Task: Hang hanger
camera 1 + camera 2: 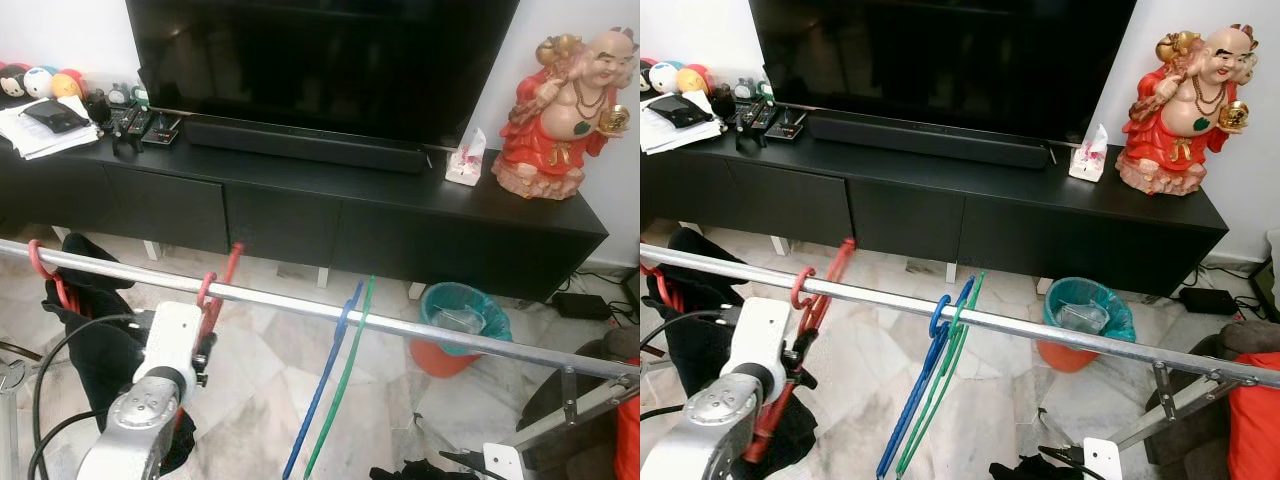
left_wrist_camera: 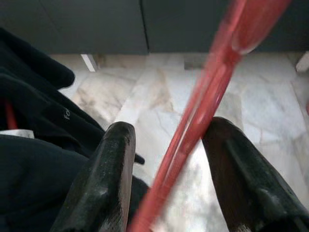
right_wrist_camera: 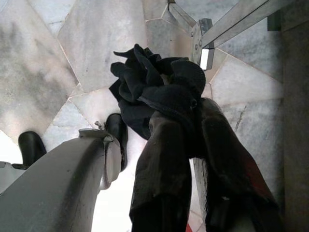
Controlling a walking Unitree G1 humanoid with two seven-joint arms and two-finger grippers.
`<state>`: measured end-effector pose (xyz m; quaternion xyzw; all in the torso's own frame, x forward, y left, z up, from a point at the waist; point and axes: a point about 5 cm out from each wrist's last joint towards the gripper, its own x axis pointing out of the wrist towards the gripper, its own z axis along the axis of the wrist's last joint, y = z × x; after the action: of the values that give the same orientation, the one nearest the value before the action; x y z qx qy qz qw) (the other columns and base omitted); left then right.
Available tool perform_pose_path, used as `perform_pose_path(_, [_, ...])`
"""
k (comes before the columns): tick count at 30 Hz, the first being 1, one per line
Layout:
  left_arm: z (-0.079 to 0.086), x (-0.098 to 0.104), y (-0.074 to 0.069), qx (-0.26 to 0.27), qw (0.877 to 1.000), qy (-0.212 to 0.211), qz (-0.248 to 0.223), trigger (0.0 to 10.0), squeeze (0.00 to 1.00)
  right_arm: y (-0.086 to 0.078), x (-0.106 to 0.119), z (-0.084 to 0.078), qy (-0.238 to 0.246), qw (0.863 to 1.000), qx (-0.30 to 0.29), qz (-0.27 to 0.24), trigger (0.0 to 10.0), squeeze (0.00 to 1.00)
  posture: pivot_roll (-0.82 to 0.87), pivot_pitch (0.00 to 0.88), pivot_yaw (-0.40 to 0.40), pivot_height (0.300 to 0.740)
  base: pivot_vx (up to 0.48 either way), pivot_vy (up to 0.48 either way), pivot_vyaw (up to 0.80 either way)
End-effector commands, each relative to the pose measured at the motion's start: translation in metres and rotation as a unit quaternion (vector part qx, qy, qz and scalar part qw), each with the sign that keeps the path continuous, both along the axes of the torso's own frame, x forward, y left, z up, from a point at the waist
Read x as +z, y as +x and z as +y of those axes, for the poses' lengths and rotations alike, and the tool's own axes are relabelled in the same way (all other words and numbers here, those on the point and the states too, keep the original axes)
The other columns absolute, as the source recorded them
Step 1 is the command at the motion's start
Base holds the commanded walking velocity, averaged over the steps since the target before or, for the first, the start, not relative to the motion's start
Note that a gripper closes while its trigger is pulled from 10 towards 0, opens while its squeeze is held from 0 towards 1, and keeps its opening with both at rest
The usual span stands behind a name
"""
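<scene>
Hooking over the shiny metal rail (image 1: pixel 1040 333), a thin red plastic hanger (image 1: pixel 818 290) hangs beside the left gripper (image 2: pixel 166 145); the left wrist view shows its black fingers (image 2: pixel 108 179) spread, the blurred red bar between them; the right gripper (image 3: pixel 193 145) pinches crumpled black cloth (image 3: pixel 154 92) above veined marble floor (image 3: pixel 43 72); blue hanger (image 1: pixel 925 385) and green hanger (image 1: pixel 945 375) dangle further along the rail.

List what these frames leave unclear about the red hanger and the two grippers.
- Red hanger: lower body hidden behind the left arm in the eye views; blurred in the left wrist view.
- Left gripper: finger contact with the hanger unclear.
- Right gripper: fingertips masked by black cloth.
</scene>
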<state>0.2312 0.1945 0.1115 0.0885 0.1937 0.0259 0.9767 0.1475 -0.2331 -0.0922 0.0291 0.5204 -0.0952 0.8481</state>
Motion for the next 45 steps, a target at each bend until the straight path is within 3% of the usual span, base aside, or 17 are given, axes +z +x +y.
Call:
perform_pose_path(1, [0.001,-0.008,-0.003,-0.005,1.0,-0.009,0.01,10.0,0.0,0.004,0.002,-0.005,-0.005,1.0,-0.004,-0.005,10.0,0.0,0.11,0.0,-0.118,0.74,0.0,0.0,0.0])
perform_pose_path(4, [0.001,-0.015,-0.005,-0.029,0.999,-0.031,-0.014,10.0,0.0,0.004,0.003,-0.005,-0.005,1.0,-0.003,-0.006,10.0,0.0,0.11,0.0,-0.119,0.74,0.0,0.0,0.0])
perform_pose_path(9, [0.004,-0.026,-0.005,-0.047,0.998,-0.047,-0.016,10.0,0.0,0.005,0.003,-0.005,-0.006,1.0,-0.002,-0.006,10.0,0.0,0.1,0.0,-0.12,0.74,0.0,0.0,0.0])
perform_pose_path(18, [0.014,-0.03,-0.001,-0.034,0.995,-0.067,-0.072,10.0,0.0,0.005,0.003,-0.006,-0.006,1.0,-0.003,-0.007,10.0,0.0,0.1,0.0,-0.124,0.74,0.0,0.0,0.0])
perform_pose_path(24, [0.005,-0.024,0.002,-0.059,0.989,-0.079,-0.115,10.0,0.0,0.005,0.003,-0.006,-0.007,1.0,-0.002,-0.006,10.0,0.0,0.09,0.0,-0.127,0.74,0.0,0.0,0.0])
perform_pose_path(31, [-0.001,-0.026,0.003,-0.088,0.988,-0.063,-0.114,10.0,0.0,0.004,0.003,-0.007,-0.008,1.0,-0.002,-0.006,10.0,0.0,0.09,0.0,-0.128,0.74,0.0,0.0,0.0])
perform_pose_path(32, [-0.002,-0.027,0.003,-0.094,0.987,-0.061,-0.112,9.0,0.0,0.004,0.003,-0.007,-0.008,1.0,-0.002,-0.006,10.0,0.0,0.09,0.0,-0.128,0.74,0.0,0.0,0.0])
perform_pose_path(33, [-0.003,-0.028,0.004,-0.105,0.987,-0.054,-0.109,0.1,0.0,0.004,0.003,-0.007,-0.007,1.0,-0.002,-0.006,10.0,0.0,0.09,0.0,-0.128,0.74,0.0,0.0,0.0])
perform_pose_path(37, [-0.005,-0.033,0.003,-0.122,0.987,-0.031,-0.097,0.0,0.0,0.004,0.003,-0.007,-0.007,1.0,-0.002,-0.006,10.0,0.0,0.09,0.0,-0.127,0.74,0.0,0.0,0.0])
perform_pose_path(45, [-0.007,-0.036,0.002,-0.136,0.986,-0.029,-0.095,0.0,0.0,0.004,0.003,-0.007,-0.007,1.0,-0.005,-0.006,10.0,0.0,0.09,0.0,-0.125,0.74,0.0,0.0,0.0])
